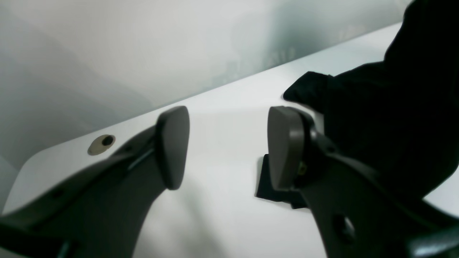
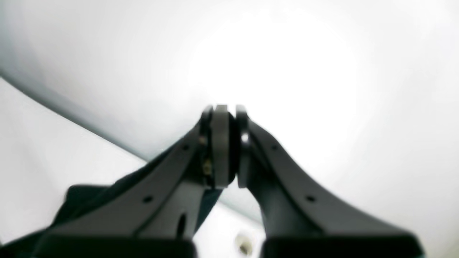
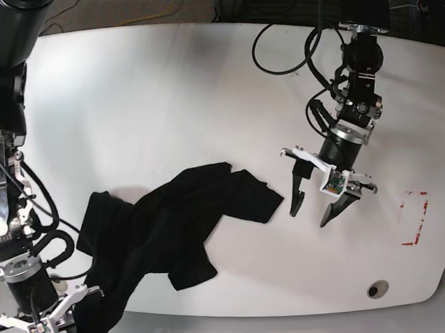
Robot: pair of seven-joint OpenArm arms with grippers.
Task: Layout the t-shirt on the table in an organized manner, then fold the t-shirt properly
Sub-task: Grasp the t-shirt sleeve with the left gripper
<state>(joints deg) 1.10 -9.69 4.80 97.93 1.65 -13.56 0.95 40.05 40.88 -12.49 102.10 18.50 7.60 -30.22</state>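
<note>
T-shirt (image 3: pixel 177 223): black, soft, light, slides easily; on bench (image 3: pixel 234 297), seven o'clock, hem end raised by right tool (image 2: pixel 231 147), pinched. Left tool (image 3: pixel 312 211): half open, empty. Best grip: sleeve corner, three o'clock.

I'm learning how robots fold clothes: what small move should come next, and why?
Probably move the open left gripper to the shirt's nearest edge: it holds nothing, while the right gripper grips the bunched other end.
</note>
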